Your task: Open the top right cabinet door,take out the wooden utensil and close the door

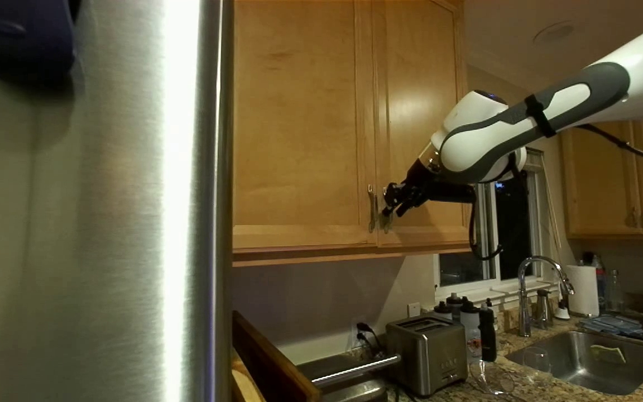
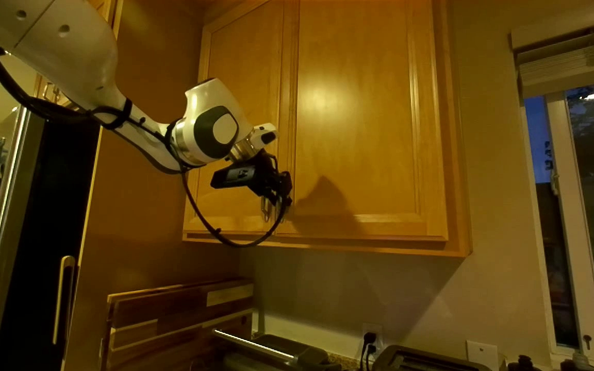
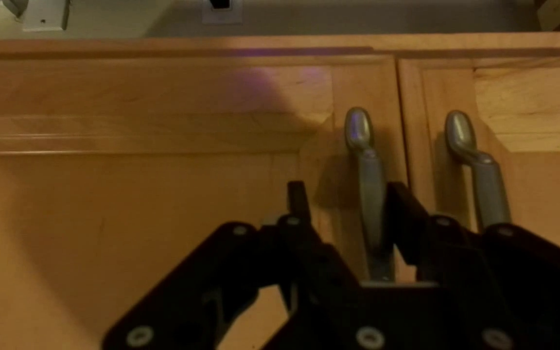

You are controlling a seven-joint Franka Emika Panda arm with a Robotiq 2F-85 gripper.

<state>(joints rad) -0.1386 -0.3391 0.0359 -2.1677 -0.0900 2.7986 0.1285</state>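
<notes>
Jaws partly spread and gripping nothing, the gripper (image 3: 347, 188) is straddling the handle (image 3: 371, 194) of the top right cabinet door (image 1: 419, 103), closed straight ahead of it; the opening step is presumably beginning, calling next for a squeeze and backward pull.

the gripper (image 1: 393, 213) is at the handle (image 1: 387, 225) of the closed right cabinet door (image 1: 419, 111), contact unclear. a steel toaster (image 1: 427, 354) stands on the counter (image 1: 545, 391) near the sink (image 1: 572, 346).

Arm (image 1: 567, 106) sloped down | claw (image 3: 347, 188) angled downward | spread partway
</notes>
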